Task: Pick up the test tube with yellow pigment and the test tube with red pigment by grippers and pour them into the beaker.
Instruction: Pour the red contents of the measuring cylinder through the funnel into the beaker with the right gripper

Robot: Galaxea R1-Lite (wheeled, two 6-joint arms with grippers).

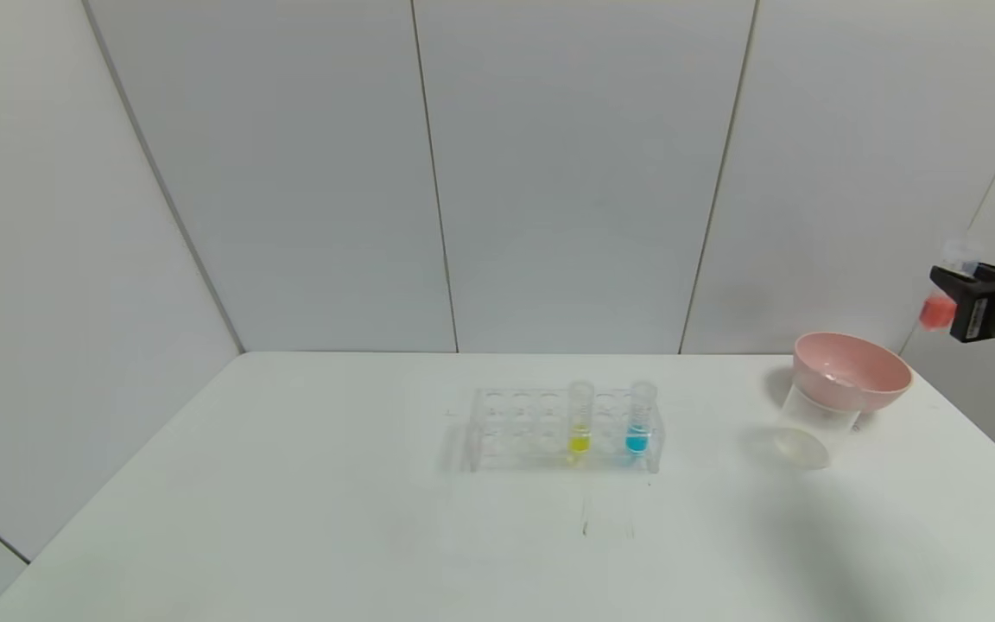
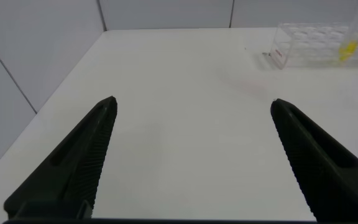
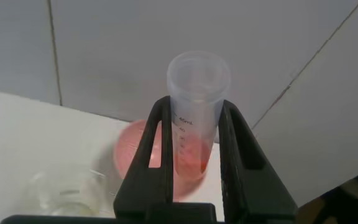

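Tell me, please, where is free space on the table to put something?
The table is bare left of the tube rack, in front of it, and between it and the pink bowl. It is crowded around the bowl and the beaker beside it.

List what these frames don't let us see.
- Right pincer, shut on the red test tube: head view's right edge cuts off its arm.
- Beaker: the pink bowl covers its top, contents unreadable.
- Left pincer, open: absent from head view.
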